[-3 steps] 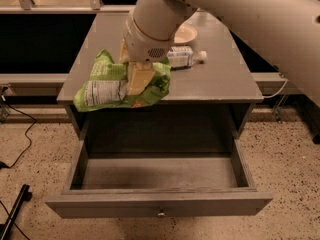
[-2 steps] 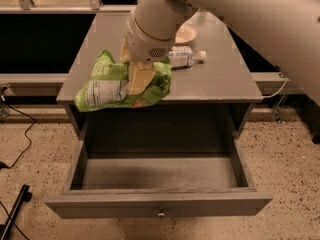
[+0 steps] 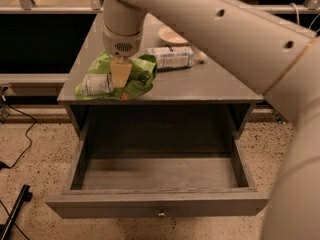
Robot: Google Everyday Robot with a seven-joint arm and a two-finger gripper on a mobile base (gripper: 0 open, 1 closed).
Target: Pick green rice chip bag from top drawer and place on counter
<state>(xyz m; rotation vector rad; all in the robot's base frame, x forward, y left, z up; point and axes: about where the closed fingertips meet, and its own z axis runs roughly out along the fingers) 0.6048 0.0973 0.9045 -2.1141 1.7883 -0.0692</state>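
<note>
The green rice chip bag [image 3: 141, 72] lies crumpled on the front left part of the counter [image 3: 210, 86], its white label panel [image 3: 96, 84] facing left. My gripper [image 3: 120, 74] comes down from above onto the middle of the bag and is closed on it; one yellowish finger shows against the foil. The top drawer [image 3: 160, 203] is pulled wide open below the counter, its inside bare, with a small round knob [image 3: 161, 214] on the front panel. My large white arm [image 3: 225, 39] crosses the upper right of the view.
A white-blue labelled bottle [image 3: 173, 57] lies on its side on the counter just right of the bag. A shallow bowl [image 3: 172, 35] sits behind it. A black cable [image 3: 20, 141] and a black stand leg [image 3: 13, 215] lie on the speckled floor at left.
The bag has moved from overhanging the counter's front left edge to resting on the counter top, with the gripper still on it. The view has not shifted.
</note>
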